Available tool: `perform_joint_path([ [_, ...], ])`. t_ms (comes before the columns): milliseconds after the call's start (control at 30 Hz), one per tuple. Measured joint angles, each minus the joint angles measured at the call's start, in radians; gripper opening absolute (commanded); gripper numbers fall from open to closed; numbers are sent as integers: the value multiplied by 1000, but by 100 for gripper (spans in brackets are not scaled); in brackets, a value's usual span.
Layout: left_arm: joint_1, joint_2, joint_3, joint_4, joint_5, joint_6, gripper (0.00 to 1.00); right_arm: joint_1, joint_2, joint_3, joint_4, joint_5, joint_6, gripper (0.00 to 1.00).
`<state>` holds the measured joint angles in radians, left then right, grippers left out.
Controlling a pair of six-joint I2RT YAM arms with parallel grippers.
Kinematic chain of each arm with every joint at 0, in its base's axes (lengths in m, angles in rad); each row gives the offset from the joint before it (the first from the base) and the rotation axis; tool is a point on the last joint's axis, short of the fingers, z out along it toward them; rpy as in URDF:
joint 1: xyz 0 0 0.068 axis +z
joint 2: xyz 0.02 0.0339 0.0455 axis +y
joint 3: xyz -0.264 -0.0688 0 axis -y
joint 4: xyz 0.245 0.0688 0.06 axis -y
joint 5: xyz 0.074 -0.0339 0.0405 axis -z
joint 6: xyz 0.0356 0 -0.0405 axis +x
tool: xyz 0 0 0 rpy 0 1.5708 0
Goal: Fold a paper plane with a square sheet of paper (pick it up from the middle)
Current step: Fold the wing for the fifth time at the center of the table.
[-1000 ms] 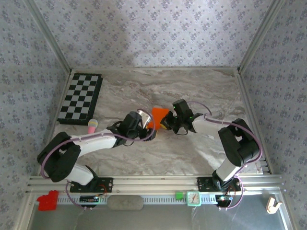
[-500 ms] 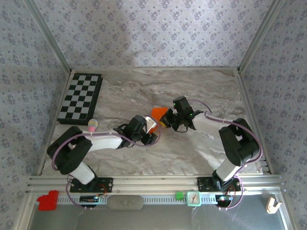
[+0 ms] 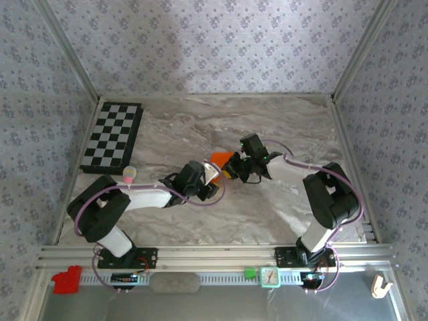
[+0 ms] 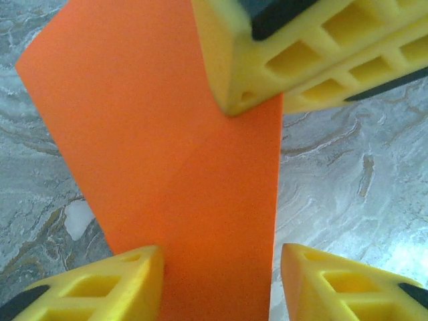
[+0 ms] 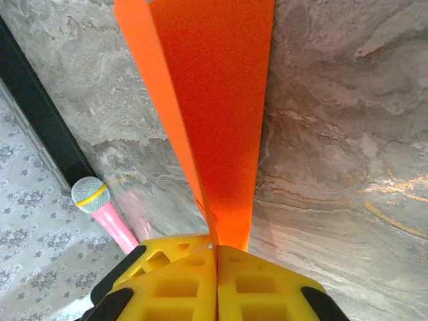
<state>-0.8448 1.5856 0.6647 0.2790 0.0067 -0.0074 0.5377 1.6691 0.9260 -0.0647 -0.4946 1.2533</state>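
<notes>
Orange folded sheet of paper (image 5: pixel 207 100), well right of the checkerboard (image 3: pixel 112 137), stretches lengthwise away from the right gripper (image 5: pixel 215 251) clamped on one end. The left gripper (image 4: pixel 217 267), jaws apart and gripping nothing, straddles the other end.

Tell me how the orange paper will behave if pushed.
The orange paper looks thin, so probably light and quick to bend under a push. Its folded layers may stiffen it. Pinched at one end by the right gripper, it would likely swing.
</notes>
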Motion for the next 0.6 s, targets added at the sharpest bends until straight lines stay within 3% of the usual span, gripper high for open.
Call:
perform_joint_path([
  [467, 0, 29, 0, 15, 4, 26, 31, 0, 16, 14, -32, -19, 5, 13],
  [600, 0, 29, 0, 14, 4, 26, 27, -2, 18, 14, -39, -19, 8, 20],
])
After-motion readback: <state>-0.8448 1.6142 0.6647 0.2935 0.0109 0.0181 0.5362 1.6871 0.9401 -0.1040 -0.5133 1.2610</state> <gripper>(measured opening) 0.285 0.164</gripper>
